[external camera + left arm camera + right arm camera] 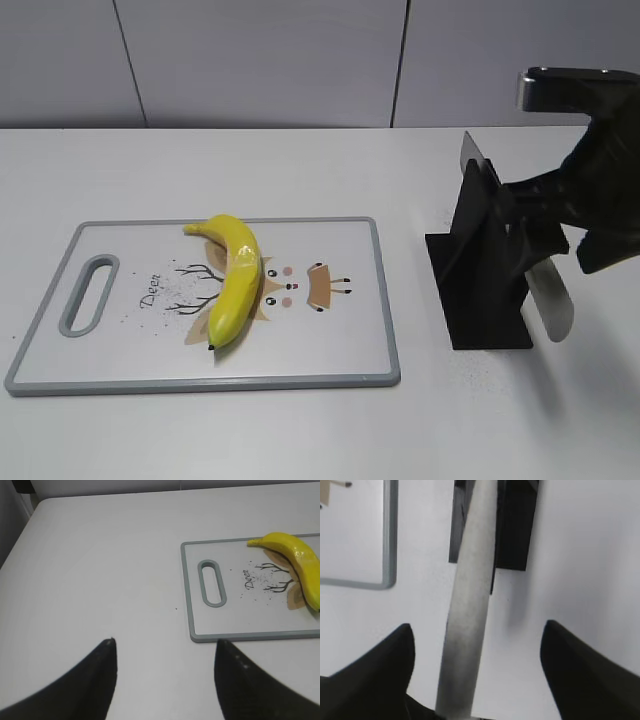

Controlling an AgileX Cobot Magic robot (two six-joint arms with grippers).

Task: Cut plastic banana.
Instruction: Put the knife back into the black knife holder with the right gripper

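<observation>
The plastic banana point(234, 280) lies on the cutting board point(340, 350), right of its handle slot. Right of the board, the right gripper point(475, 645), fingers spread, surrounds a knife point(467, 605) by the black knife stand point(485, 270). The left gripper point(165, 655) hovers spread, left of the board.

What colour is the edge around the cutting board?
Grey: the white rectangular cutting board's rim is grey, clearest in the exterior view.

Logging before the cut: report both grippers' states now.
Left gripper: open, holding nothing.
Right gripper: jaws apart with a knife's whitish handle between them; whether it grips the handle cannot be told.
</observation>
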